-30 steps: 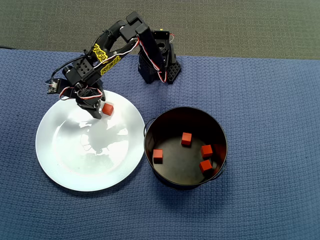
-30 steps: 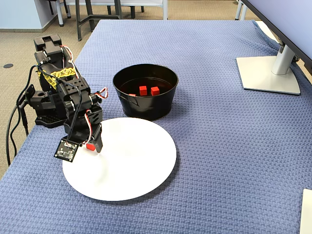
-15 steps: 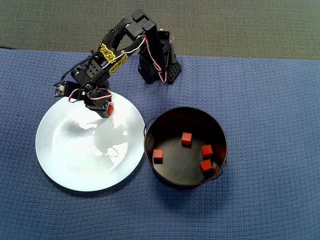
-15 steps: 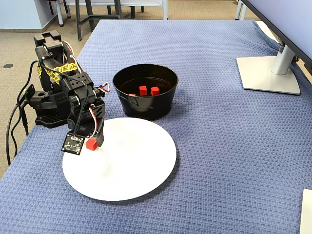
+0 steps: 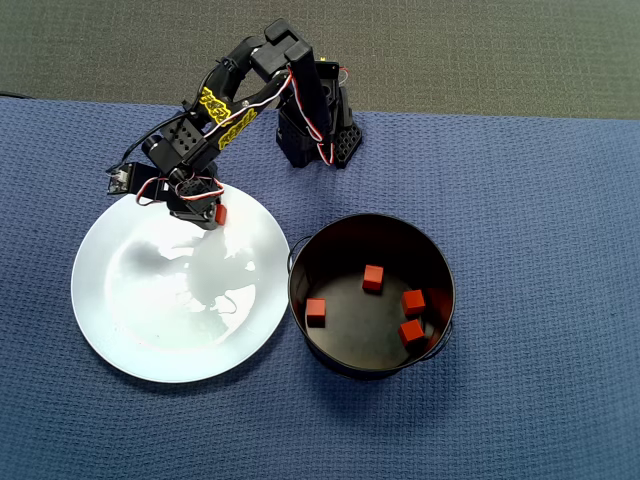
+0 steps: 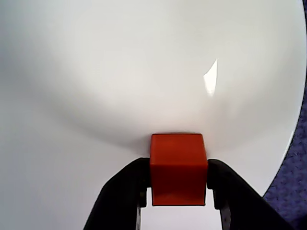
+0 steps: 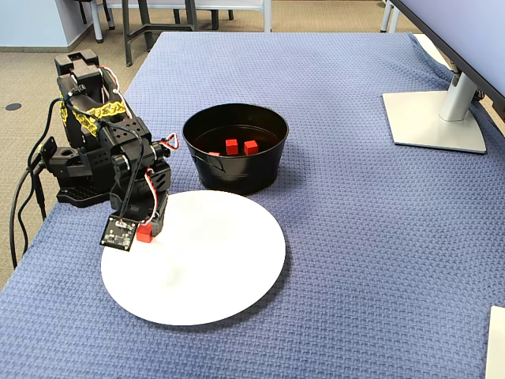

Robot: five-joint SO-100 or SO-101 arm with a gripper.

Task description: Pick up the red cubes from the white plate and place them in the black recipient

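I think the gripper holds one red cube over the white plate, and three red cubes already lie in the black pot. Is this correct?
Not quite: the overhead view shows four red cubes in the black pot, not three. The gripper does hold one red cube over the white plate.

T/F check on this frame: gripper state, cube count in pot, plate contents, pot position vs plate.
1. The gripper is shut on a cube. True.
2. The pot holds five cubes. False: four show in the overhead view.
3. The plate has loose cubes lying on it. False: only the gripped cube is over it.
4. In the overhead view the pot sits right of the plate. True.
5. The pot is tipped on its side. False: it stands upright.
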